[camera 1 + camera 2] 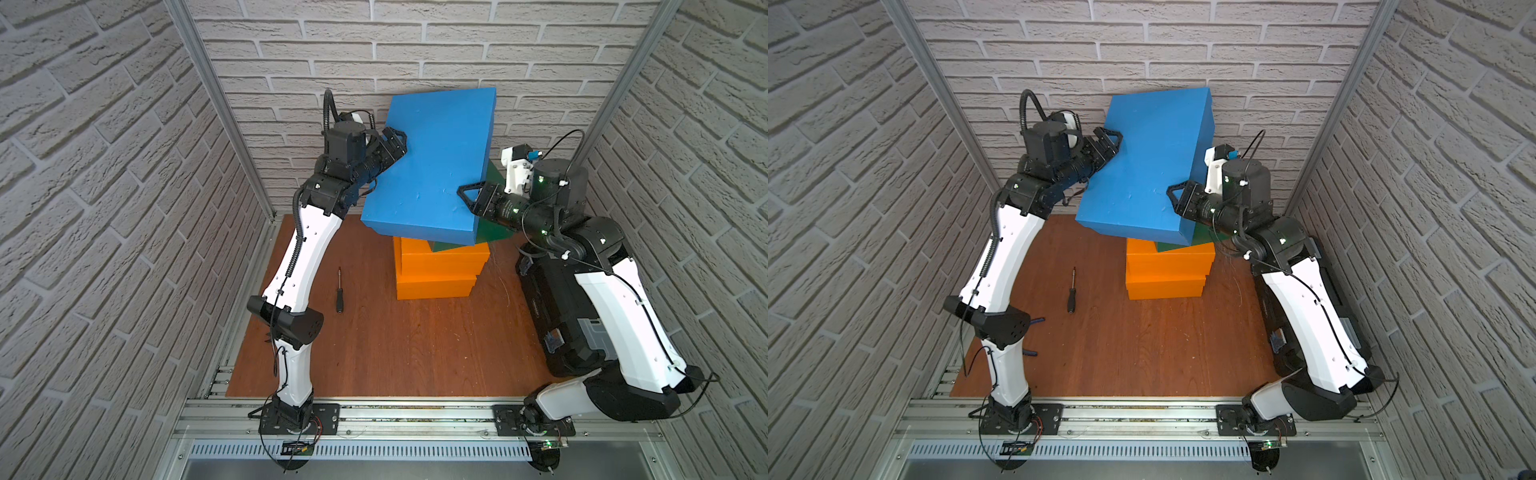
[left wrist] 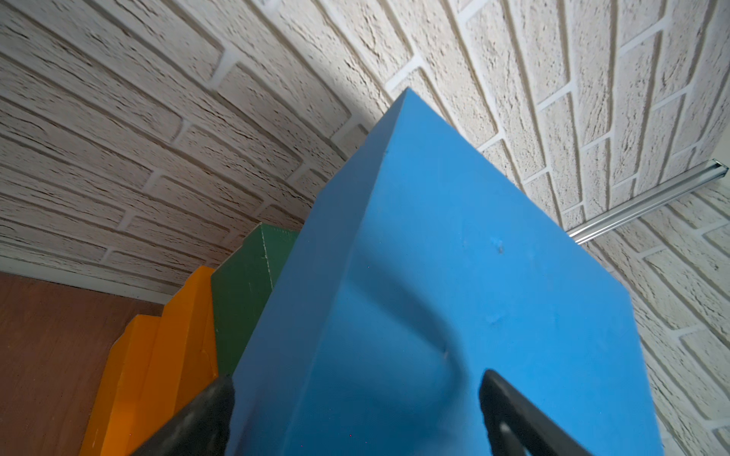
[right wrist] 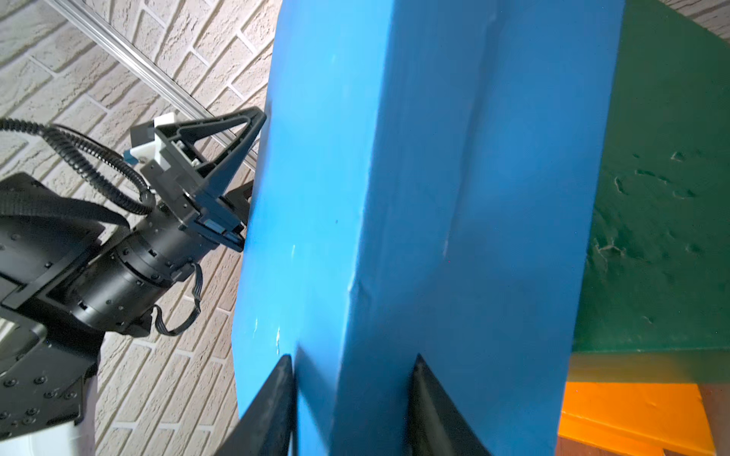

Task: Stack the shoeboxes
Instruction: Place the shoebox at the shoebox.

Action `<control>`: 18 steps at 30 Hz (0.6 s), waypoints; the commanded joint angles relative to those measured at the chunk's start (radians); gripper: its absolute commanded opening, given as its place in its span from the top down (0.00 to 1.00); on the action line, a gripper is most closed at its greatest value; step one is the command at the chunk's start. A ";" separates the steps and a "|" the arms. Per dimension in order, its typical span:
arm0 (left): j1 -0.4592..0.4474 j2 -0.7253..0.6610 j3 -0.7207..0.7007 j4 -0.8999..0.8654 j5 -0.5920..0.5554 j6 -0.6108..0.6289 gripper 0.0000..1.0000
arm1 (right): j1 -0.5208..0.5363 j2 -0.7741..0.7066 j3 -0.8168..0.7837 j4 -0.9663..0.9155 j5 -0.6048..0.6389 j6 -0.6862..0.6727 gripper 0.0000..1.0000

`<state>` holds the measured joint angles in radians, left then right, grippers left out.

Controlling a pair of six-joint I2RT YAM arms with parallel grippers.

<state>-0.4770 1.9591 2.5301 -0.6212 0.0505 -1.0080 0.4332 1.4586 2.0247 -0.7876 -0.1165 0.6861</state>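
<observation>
The blue shoebox [image 1: 432,166] [image 1: 1150,166] lies askew on top of the stack. It rests on the dark green shoebox [image 1: 453,246] [image 3: 663,197], which sits on two orange shoeboxes [image 1: 440,259] [image 1: 436,286]. My left gripper [image 1: 403,143] [image 2: 357,379] is open wide at the blue box's left side, one finger above the lid and one below the bottom. My right gripper [image 1: 463,199] [image 3: 353,357] is shut on the blue box's right upper edge. One of its fingers lies on the lid top, the other on the side wall.
A black screwdriver [image 1: 339,291] lies on the wooden table [image 1: 395,353], left of the stack. A black toolbox [image 1: 552,316] sits under my right arm. The brick back wall stands close behind the stack, with metal posts in the corners.
</observation>
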 commanded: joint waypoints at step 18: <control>-0.055 -0.010 0.071 0.175 0.094 -0.086 0.02 | -0.190 0.033 -0.063 0.232 -0.253 0.188 0.62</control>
<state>-0.4858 1.9591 2.5668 -0.5514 0.0460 -1.0527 0.2546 1.4685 1.9778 -0.6651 -0.3351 0.8433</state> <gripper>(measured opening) 0.980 0.402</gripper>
